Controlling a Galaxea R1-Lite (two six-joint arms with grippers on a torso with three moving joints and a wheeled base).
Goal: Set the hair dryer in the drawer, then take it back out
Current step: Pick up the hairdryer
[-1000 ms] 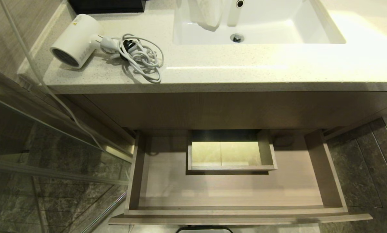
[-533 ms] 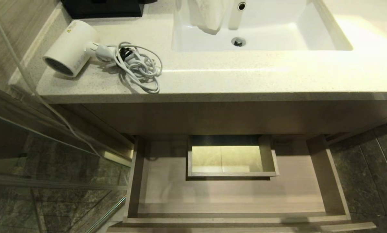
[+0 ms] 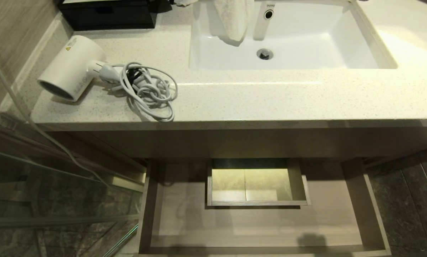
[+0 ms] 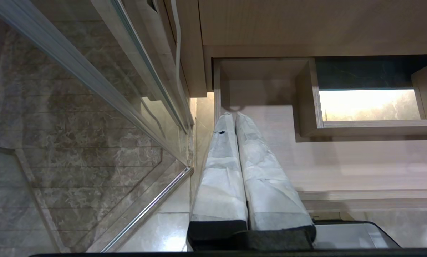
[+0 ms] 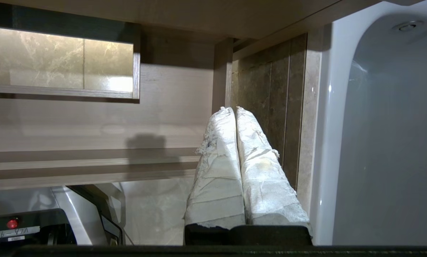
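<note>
the hair dryer (image 3: pixel 70 69) is lying on its side on the countertop (image 3: pixel 256 103), at the robot's left end, barrel mouth facing the front-left edge. its cord (image 3: pixel 147 91) is sitting in a loose coil just beside it, touching the handle end. a black box (image 3: pixel 106 14) is standing behind the dryer; the sink (image 3: pixel 341 53) w/ a towel (image 3: pixel 231 21) draped over its back rim is sitting to the right.

the drawer (image 3: pixel 366 200) is standing pulled out below the counter, nothing lying on its floor; the boxed cutout (image 3: pixel 258 182) is sitting at its rear centre.

neither arm is showing in the head view. the left gripper (image 4: pixel 234 115) is hanging low over the drawer's left side, fingers pressed together, gripping nothing. the right gripper (image 5: pixel 233 109) is hanging near the drawer's right wall, fingers likewise pressed together & empty.

step in hand, as judged: drawer is ready, dryer pickup not yet begun; task is at an early stage.

next move is calling for: raising an arm to counter level, parting the fingers, approaching the dryer barrel or handle. risk: the trailing cord is likely to drag or snag on the counter edge during transfer.
</note>
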